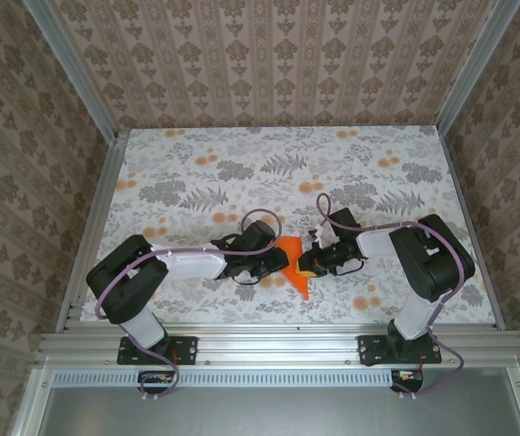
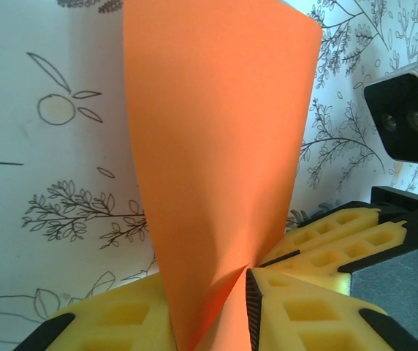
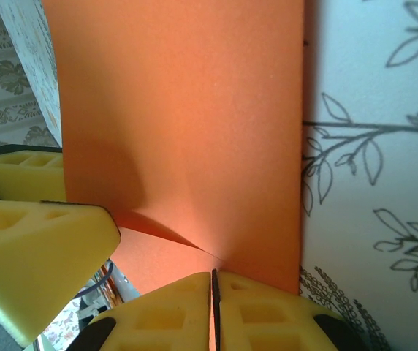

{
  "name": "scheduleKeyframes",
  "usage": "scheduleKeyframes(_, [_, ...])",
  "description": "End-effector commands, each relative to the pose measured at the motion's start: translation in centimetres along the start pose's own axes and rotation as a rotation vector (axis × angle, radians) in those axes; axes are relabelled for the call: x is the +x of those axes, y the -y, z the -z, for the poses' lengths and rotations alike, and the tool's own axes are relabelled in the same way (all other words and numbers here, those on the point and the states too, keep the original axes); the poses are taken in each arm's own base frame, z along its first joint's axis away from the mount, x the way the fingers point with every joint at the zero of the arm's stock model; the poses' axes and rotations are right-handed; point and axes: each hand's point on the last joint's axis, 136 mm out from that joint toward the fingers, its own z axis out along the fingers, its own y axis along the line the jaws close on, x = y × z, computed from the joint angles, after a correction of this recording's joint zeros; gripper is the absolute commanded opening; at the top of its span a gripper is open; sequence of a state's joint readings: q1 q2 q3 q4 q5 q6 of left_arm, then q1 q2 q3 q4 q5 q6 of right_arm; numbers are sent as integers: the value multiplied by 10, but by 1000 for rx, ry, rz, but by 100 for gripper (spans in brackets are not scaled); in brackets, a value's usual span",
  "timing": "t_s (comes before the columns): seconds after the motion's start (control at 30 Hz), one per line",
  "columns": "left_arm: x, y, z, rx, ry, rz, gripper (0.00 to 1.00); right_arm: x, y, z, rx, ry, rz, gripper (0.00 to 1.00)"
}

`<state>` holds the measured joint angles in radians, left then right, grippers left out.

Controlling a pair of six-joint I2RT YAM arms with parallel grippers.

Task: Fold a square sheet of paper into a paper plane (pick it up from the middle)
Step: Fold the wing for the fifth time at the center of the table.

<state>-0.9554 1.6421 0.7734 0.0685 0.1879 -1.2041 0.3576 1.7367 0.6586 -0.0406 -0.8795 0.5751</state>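
Left tool (image 1: 281,258) and right tool (image 1: 309,266), tips facing, the left still closing, the right nearly shut on the orange sheet (image 1: 301,280) between them; its long axis lies across their line, neither arm nearer.

Bright orange paper (image 2: 216,146), floral-print table (image 1: 242,163)

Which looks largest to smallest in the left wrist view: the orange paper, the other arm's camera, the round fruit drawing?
1. orange paper, largest, partly because it is nearest the lens.
2. other arm's camera, cut off by the frame edge.
3. round fruit drawing, clearly smallest.
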Motion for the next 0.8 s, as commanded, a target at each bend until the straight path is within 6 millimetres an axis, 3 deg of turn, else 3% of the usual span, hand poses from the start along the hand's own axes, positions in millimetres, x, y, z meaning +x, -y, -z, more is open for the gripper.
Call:
scheduleKeyframes(0.0, [-2, 15, -2, 32, -4, -49, 29, -3, 32, -1, 110, 32, -35, 12])
scheduleKeyframes(0.1, [-2, 15, 0, 33, 2, -56, 21, -4, 32, 0, 115, 36, -35, 12])
scheduleKeyframes(0.27, [-9, 3, 7, -41, 44, -28, 0, -9, 14, 10, 93, 72, 22, 17])
scheduleKeyframes(0.6, [-15, -8, 22, -114, 97, 17, 0, -10, -12, 65, 290, 342, 296, 34])
scheduleKeyframes(0.77, [-19, -4, 24, -98, 110, 23, 0, 9, -33, 62, 312, 422, 461, 31])
